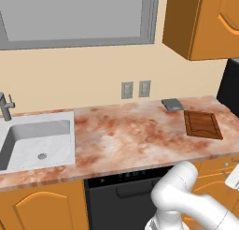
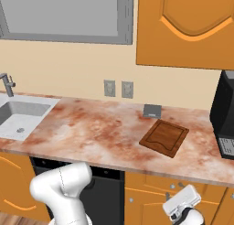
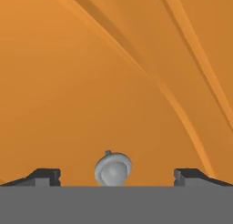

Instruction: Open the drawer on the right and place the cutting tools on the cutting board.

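1. The hand (image 3: 113, 177) stands wide, holding nothing; its two dark fingertips (image 3: 43, 176) sit far apart on either side of a small round grey knob (image 3: 113, 169), touching neither side of it.
2. In the hand view the knob sits on an orange wooden front with slanting moulded ridges. Whether this is the drawer front or a cabinet door cannot be told from there.
3. In the right base view the hand sits low, below the counter edge, in front of the orange drawer (image 2: 157, 190) under the right part of the counter (image 2: 91, 123). The drawer looks closed.
4. The cutting board (image 2: 164, 137) lies flat on the right part of the counter, nothing on it, with bare stone between it and the front edge.
5. A small grey square pad (image 2: 151, 111) lies just behind the board, near the wall.
6. A black appliance (image 2: 224, 114) stands at the right end, near the board's right side.
7. The middle of the counter is bare up to the sink (image 1: 37, 140) on the left.
8. The black dishwasher front (image 1: 121, 196) sits left of the drawer.
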Motion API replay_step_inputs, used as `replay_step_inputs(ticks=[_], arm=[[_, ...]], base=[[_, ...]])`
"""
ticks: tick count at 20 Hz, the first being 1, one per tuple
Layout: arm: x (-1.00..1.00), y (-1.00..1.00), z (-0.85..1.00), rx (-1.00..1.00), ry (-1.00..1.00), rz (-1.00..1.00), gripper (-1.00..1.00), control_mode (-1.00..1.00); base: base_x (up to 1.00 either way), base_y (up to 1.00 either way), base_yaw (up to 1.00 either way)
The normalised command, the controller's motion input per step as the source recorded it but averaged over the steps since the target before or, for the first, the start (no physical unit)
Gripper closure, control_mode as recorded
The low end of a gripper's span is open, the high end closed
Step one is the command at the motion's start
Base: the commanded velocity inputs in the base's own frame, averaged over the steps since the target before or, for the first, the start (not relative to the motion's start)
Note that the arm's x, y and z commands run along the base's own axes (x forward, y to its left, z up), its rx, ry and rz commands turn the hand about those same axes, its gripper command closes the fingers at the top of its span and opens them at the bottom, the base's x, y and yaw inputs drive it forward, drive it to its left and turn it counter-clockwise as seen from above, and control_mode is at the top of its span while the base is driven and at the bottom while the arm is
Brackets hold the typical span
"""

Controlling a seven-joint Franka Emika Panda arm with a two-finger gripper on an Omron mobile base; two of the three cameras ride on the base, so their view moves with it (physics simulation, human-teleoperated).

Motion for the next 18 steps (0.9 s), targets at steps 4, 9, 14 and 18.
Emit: replay_step_inputs(ticks=[4, 9, 14, 18], arm=[[0.10, 0.13, -0.15, 0.02, 0.00, 0.00, 1.00, -1.00], [0.03, 0.14, -0.01, 0.03, 0.00, 0.00, 1.00, -1.00], [0.03, 0.09, 0.00, 0.04, -0.01, 0.00, 1.00, -1.00], [0.00, 0.14, 0.00, 0.02, -0.02, 0.00, 1.00, -1.00]], base=[[0.00, 0.00, 0.00], [0.00, 0.00, 0.00], [0.00, 0.00, 0.00], [0.00, 0.00, 0.00]])
